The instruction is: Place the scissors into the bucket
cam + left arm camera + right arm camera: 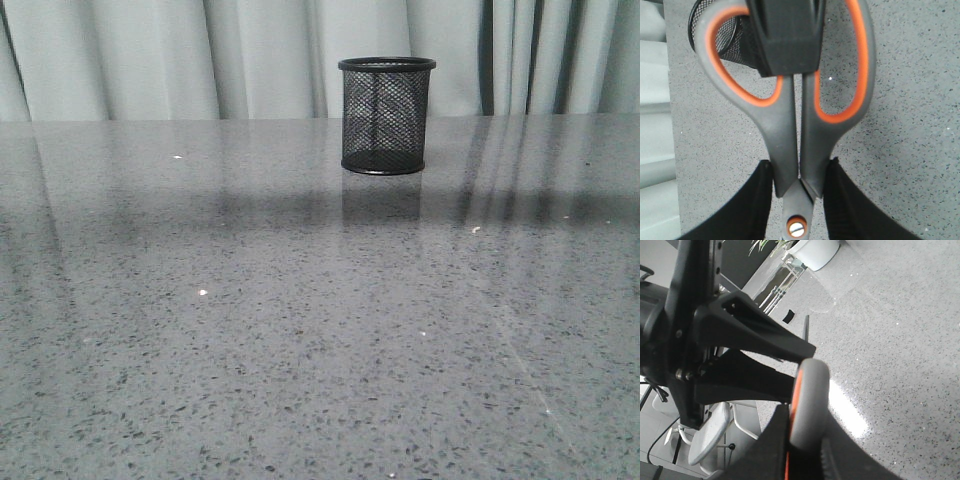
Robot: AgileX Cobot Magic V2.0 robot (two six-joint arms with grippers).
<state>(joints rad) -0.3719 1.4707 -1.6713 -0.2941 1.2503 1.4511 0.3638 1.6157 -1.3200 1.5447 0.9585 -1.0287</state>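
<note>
Speckled grey table (250, 380) bears bucket (386, 115); curtains (150, 55) behind.

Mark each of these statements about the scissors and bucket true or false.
1. The bucket stands upright on the table. True.
2. The scissors lie inside the bucket. False: the left fingers clamp them just above the pivot, outside the bucket.
3. The finger loops are lined with orange. True.
4. The handles are spread wide apart. False: they lie close together.
5. Both arms show in the front view. False: neither does.
</note>
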